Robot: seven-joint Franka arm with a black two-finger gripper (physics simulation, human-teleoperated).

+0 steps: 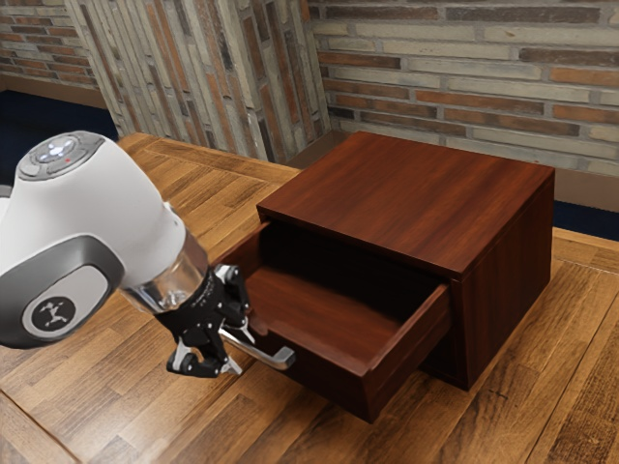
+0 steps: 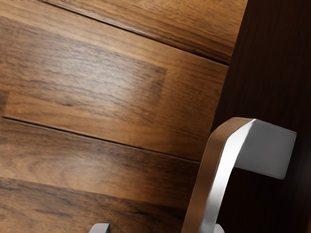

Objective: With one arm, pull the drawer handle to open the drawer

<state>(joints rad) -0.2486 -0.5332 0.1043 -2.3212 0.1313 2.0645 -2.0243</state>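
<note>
The likeliest trouble is a slip: the gripper (image 1: 206,360) sits at the very end of the handle (image 1: 261,354), the end toward the exterior view's left, so a pull that drifts sideways could slide it off the bar. An off-centre pull may also skew the drawer (image 1: 329,324) in its runners and make it bind. A third risk is overdoing it, since the drawer stands well out of the cabinet (image 1: 416,198) with its inside bare to view; a hard tug could hit the end stop and drag the whole cabinet across the table (image 1: 116,406). The gripper is at the handle, low over the table – whether it is clamped on the bar or merely around it I cannot tell. The wrist view has the bar and one bent post close under the hand.
</note>
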